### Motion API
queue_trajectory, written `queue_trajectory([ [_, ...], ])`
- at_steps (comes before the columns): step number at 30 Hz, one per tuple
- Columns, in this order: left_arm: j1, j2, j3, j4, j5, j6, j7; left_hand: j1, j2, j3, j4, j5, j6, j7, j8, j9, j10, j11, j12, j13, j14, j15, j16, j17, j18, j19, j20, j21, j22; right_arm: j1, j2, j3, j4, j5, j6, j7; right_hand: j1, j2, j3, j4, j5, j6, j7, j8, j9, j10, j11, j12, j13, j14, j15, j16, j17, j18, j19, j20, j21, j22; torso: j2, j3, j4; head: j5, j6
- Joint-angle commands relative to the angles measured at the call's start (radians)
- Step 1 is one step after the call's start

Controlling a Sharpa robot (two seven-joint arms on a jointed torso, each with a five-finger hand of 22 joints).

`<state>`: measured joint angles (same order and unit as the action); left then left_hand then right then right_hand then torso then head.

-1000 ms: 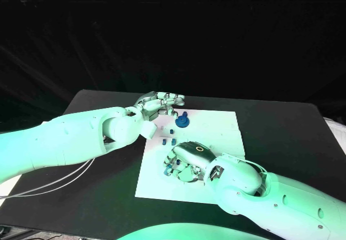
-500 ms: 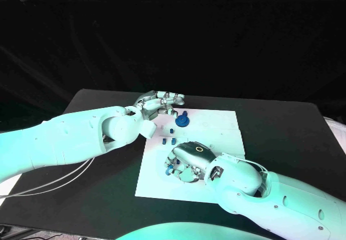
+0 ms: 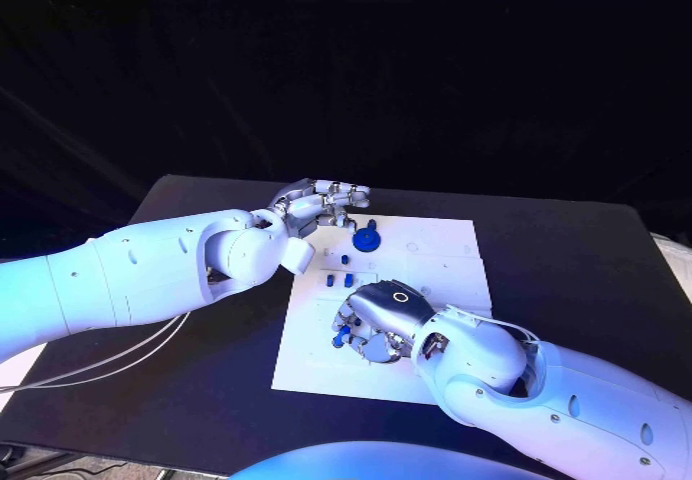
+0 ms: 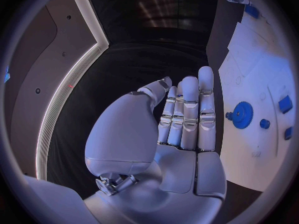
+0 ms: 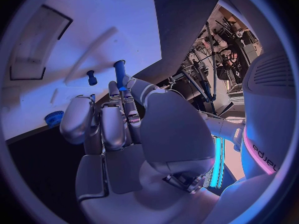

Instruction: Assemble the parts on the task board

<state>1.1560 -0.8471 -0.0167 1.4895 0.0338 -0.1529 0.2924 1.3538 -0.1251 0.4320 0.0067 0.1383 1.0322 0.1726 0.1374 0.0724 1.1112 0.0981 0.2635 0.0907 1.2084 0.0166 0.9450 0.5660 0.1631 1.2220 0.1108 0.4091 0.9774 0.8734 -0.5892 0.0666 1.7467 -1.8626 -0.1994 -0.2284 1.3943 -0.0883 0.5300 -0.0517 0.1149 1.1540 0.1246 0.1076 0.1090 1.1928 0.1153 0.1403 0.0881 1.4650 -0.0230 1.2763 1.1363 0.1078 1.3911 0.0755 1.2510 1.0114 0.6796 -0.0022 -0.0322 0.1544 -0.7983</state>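
Observation:
The white task board [image 3: 433, 300] lies in the middle of the black table. A blue gear [image 3: 366, 240] sits near its far left corner, with small blue pieces [image 3: 348, 262] just in front of it. My left hand [image 3: 320, 205] hovers at that corner, fingers straight and holding nothing [image 4: 187, 114]; the gear [image 4: 242, 115] lies beside it. My right hand [image 3: 378, 325] is over the board's near left part, fingers curled. It pinches a blue peg [image 5: 119, 69] between thumb and fingertips. Another small blue peg [image 5: 91, 77] stands on the board just beyond.
Three blue pieces [image 3: 338, 282] lie between the hands on the board. The black table [image 3: 577, 270] spreads wide to the right of the board. My left forearm [image 3: 173, 270] crosses the table's left side.

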Motion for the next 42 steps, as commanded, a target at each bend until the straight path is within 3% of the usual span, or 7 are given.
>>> queue_trajectory([
  [1,0.000,0.000,0.001,0.004,-0.003,0.018,0.005,0.007,-0.001,-0.001,-0.006,-0.002,-0.005,0.001,0.004,-0.001,-0.006,0.001,0.003,0.002,-0.006,-0.002,-0.003,-0.001,0.018,0.007,0.001,-0.007,-0.001,-0.001,0.002,0.000,-0.001,-0.037,0.038,-0.013,0.014,0.008,0.010,-0.005,0.003,0.001,0.006,-0.001,0.001,0.065,-0.060,0.006,0.005,0.037,-0.007,0.001,0.000,-0.004,0.000,-0.007,-0.001,-0.001,0.000,-0.0013,-0.0009,0.001,0.001],
  [16,0.000,0.000,0.001,0.005,-0.003,0.016,0.005,0.007,-0.001,-0.001,-0.006,-0.002,-0.005,0.001,0.004,-0.001,-0.006,0.001,0.003,0.002,-0.006,-0.002,-0.003,-0.001,0.018,0.007,0.001,-0.007,-0.001,0.001,0.023,-0.001,-0.017,-0.041,0.135,-0.025,-0.040,-0.014,-0.032,0.011,0.006,-0.021,0.010,-0.017,-0.001,0.046,-0.054,-0.021,0.005,0.034,-0.001,-0.006,-0.013,-0.003,-0.008,-0.001,-0.008,-0.013,-0.001,-0.0011,-0.0037,0.004,-0.004],
  [21,0.001,0.002,0.001,0.003,-0.003,0.016,0.005,0.007,-0.001,-0.001,-0.006,-0.002,-0.005,0.001,0.004,-0.001,-0.006,0.001,0.003,0.002,-0.006,-0.002,-0.003,-0.001,0.018,0.007,0.001,-0.007,-0.001,0.001,0.025,-0.003,-0.021,-0.037,0.100,-0.020,-0.091,-0.058,-0.076,0.037,0.003,-0.185,0.069,-0.047,-0.039,-0.130,0.005,-0.080,-0.027,0.009,0.047,-0.046,-0.069,0.022,-0.082,0.030,-0.118,-0.184,-0.001,-0.0006,-0.0042,0.001,-0.001],
  [26,0.000,0.004,0.001,0.001,-0.003,0.018,0.005,0.007,-0.001,-0.001,-0.006,-0.002,-0.005,0.001,0.004,-0.001,-0.006,0.001,0.003,0.002,-0.006,-0.002,-0.003,-0.001,0.018,0.007,0.001,-0.007,-0.001,0.001,0.023,-0.005,-0.021,-0.030,0.047,-0.010,-0.074,-0.054,-0.192,0.055,-0.010,-0.298,0.077,-0.042,-0.040,-0.292,0.024,-0.050,-0.017,-0.045,0.067,-0.089,-0.141,0.063,-0.166,0.059,-0.268,-0.387,0.000,0.0005,-0.0027,-0.002,0.001],
  [33,0.000,0.004,0.001,-0.001,-0.004,0.020,0.004,0.007,-0.001,-0.001,-0.006,-0.002,-0.005,0.001,0.004,-0.001,-0.006,0.001,0.003,0.002,-0.006,-0.002,-0.003,-0.001,0.018,0.007,0.001,-0.007,-0.001,0.000,-0.013,-0.005,0.008,0.002,-0.068,0.006,-0.046,-0.036,-0.271,0.076,-0.005,-0.293,0.075,-0.038,-0.036,-0.293,0.021,0.006,-0.014,-0.048,0.062,-0.083,-0.156,0.061,-0.151,0.057,-0.282,-0.404,0.000,0.0013,-0.0035,-0.005,0.004],
  [37,0.000,0.002,0.001,-0.001,-0.004,0.021,0.004,0.007,-0.001,-0.001,-0.006,-0.002,-0.005,0.001,0.004,-0.001,-0.006,0.001,0.003,0.002,-0.006,-0.002,-0.003,-0.001,0.018,0.007,0.001,-0.007,-0.001,-0.001,-0.068,0.009,0.053,0.046,-0.128,0.008,-0.033,-0.020,-0.279,0.080,0.020,-0.249,0.074,-0.027,-0.029,-0.251,0.015,0.045,-0.010,-0.031,0.056,-0.067,-0.142,0.055,-0.123,0.054,-0.258,-0.370,-0.001,0.0000,-0.0064,-0.007,0.006],
  [42,0.000,-0.002,0.001,0.000,-0.004,0.021,0.003,0.007,-0.001,-0.001,-0.006,-0.002,-0.005,0.001,0.004,-0.001,-0.006,0.001,0.003,0.002,-0.006,-0.002,-0.003,-0.001,0.018,0.007,0.001,-0.007,-0.001,0.011,-0.207,0.049,0.135,0.205,-0.158,-0.023,-0.032,-0.002,-0.271,0.093,0.033,-0.194,0.058,-0.017,-0.024,-0.107,-0.013,0.114,0.003,0.012,0.036,-0.008,-0.062,0.032,-0.053,0.043,-0.162,-0.233,-0.003,-0.0021,-0.0154,-0.024,0.012],
])
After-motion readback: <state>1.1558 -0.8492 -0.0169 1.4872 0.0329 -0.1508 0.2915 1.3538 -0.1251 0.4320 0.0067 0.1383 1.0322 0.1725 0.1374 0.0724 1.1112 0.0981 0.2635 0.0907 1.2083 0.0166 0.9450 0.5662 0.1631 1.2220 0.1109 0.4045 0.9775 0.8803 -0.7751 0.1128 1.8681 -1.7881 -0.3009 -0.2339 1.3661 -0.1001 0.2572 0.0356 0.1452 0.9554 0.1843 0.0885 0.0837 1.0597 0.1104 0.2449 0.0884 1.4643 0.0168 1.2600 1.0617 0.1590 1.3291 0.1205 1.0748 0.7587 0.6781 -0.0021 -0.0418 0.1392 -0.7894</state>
